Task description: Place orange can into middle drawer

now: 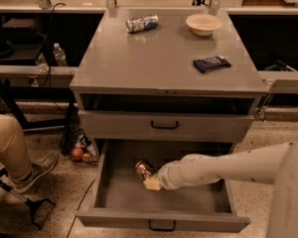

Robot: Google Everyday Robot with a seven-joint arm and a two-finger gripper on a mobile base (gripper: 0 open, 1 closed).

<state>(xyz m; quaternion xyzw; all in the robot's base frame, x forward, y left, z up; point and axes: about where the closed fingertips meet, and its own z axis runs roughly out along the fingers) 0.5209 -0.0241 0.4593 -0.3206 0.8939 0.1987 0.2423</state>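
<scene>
a: how does the grey cabinet [164, 68] look for you?
b: you have the drawer [161, 216] standing wide open at the bottom tier, so access looks settled. the drawer front above [208, 128] is closed and no concern of yours

a: and the arm?
b: your arm [228, 166] reaches in from the right, across the drawer's side wall and down into the cavity. the gripper [152, 180] sits at its tip, left of centre inside the drawer

a: is it holding anything?
b: yes, it looks clamped on the orange can [143, 169], which is tilted with one metal end up toward the back left. the can is low and within the drawer's walls, but i cannot tell whether it touches the floor

a: so what is left for you?
b: by my reading, most of the work is done, since the can is inside the right compartment. you have yet to set it down, let go of it and bring the arm clear. the task does not ask you to close the drawer
</scene>
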